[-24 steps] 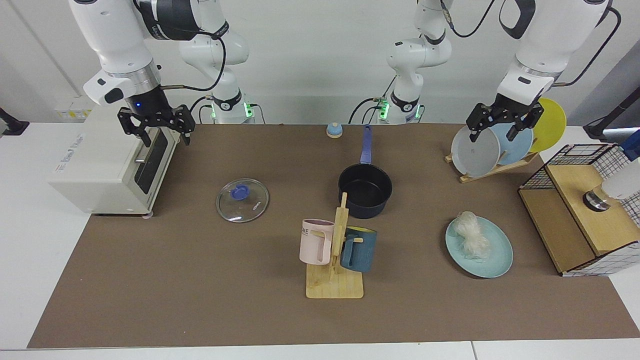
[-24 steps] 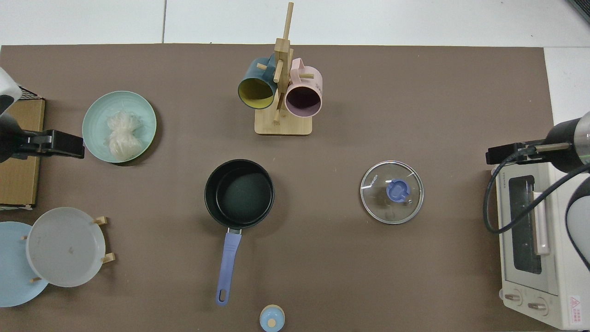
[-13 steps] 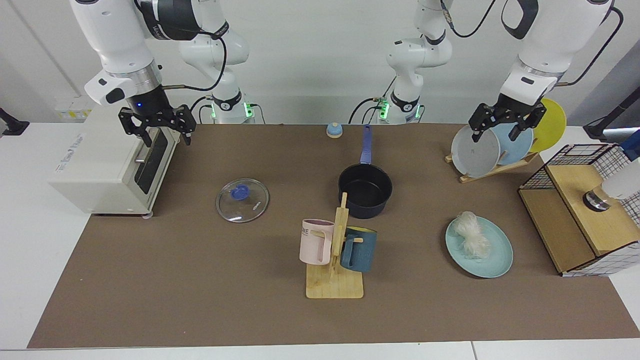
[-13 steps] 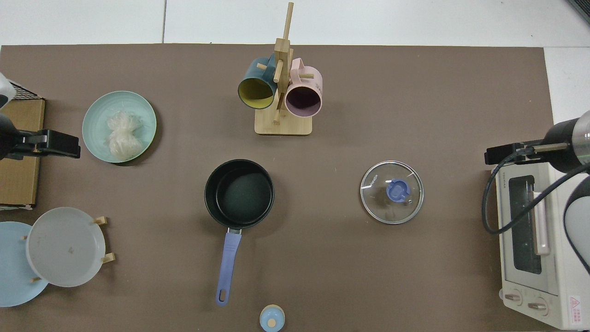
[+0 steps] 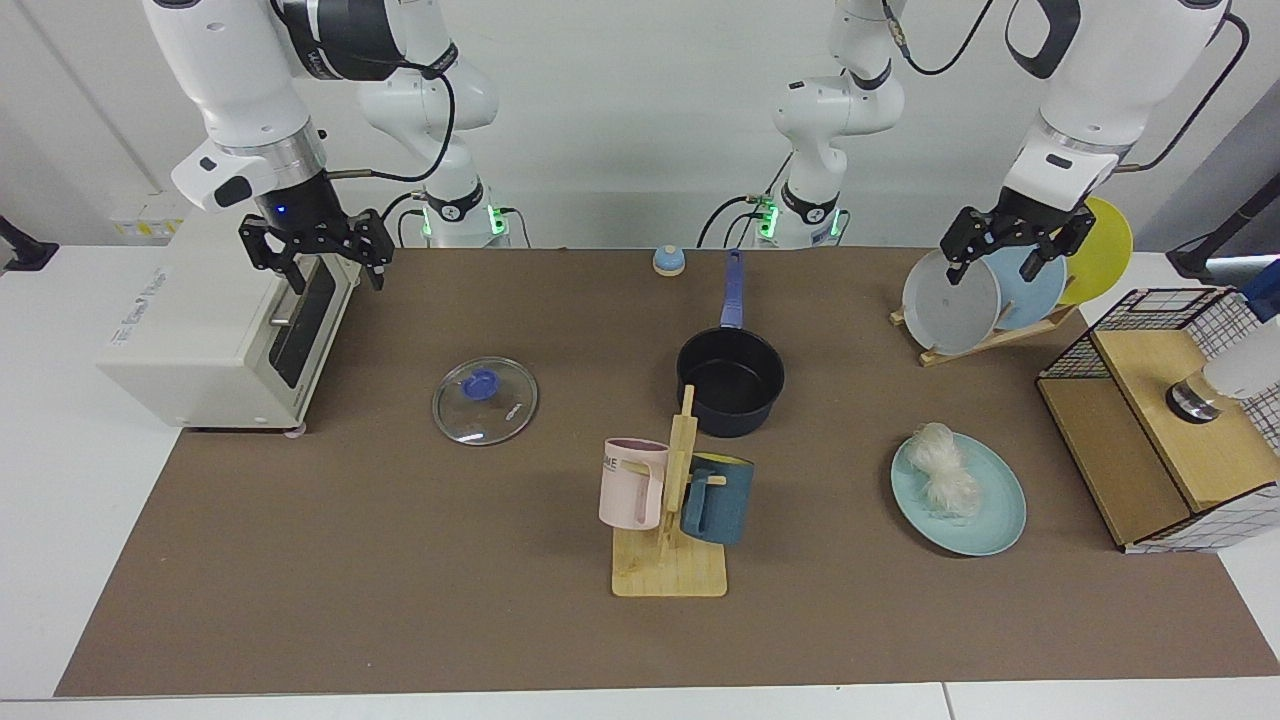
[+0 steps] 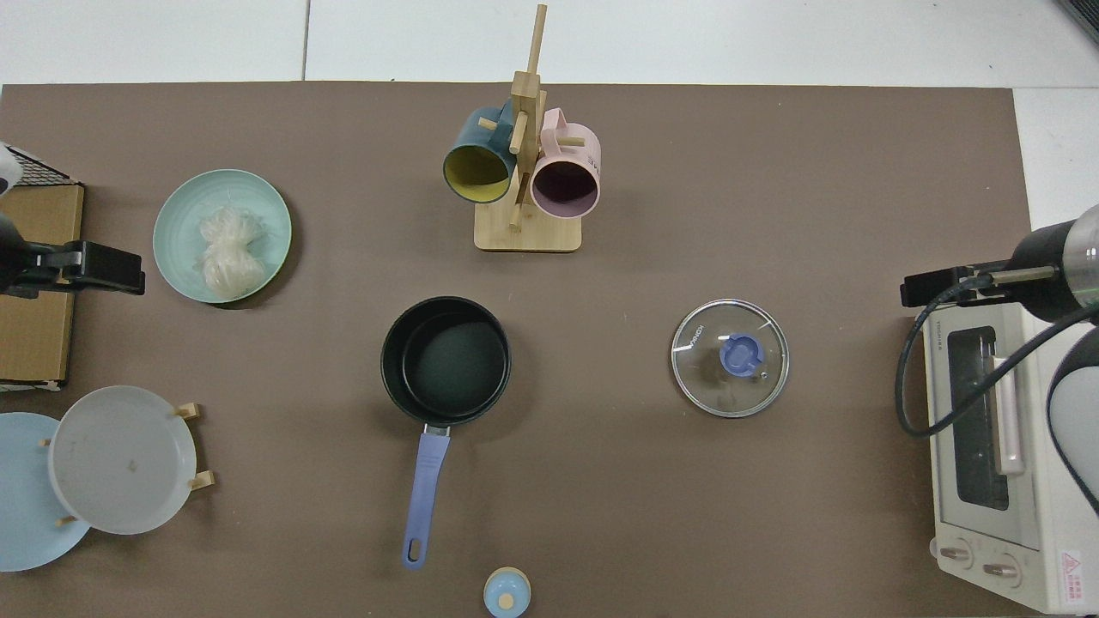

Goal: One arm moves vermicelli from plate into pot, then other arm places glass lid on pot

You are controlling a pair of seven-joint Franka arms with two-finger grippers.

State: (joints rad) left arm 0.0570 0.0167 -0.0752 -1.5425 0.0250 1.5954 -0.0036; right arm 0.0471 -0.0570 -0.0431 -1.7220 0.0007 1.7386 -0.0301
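Slightly further to the side than 0.9 s ago, the left tool (image 5: pixel 1012 251) is seen in the facing view above the plate rack (image 5: pixel 985 338), fingers spread wide with nothing between them. The right tool (image 5: pixel 317 251) has barely shifted; it hangs over the toaster oven (image 5: pixel 205 330), likewise wide open and empty. The vermicelli (image 5: pixel 945 466) is still lying on the teal plate (image 5: pixel 990 520), well apart from the empty pot (image 5: pixel 731 380). The glass lid (image 5: pixel 485 401) rests flat on the counter (image 5: pixel 400 580), knob upward.

From the top view, the bundle (image 6: pixel 229 254) is shown near the middle of its plate (image 6: pixel 176 215), with the left tool's black body (image 6: pixel 101 267) just beside that plate's edge. The pot (image 6: pixel 446 360) stands between plate and lid (image 6: pixel 730 358).

The noodles are judged light, soft and springy, so strands may slip out; a pinch across the thick middle of the bundle is advised. The lid is judged rigid, smooth and breakable, best taken by its blue knob.
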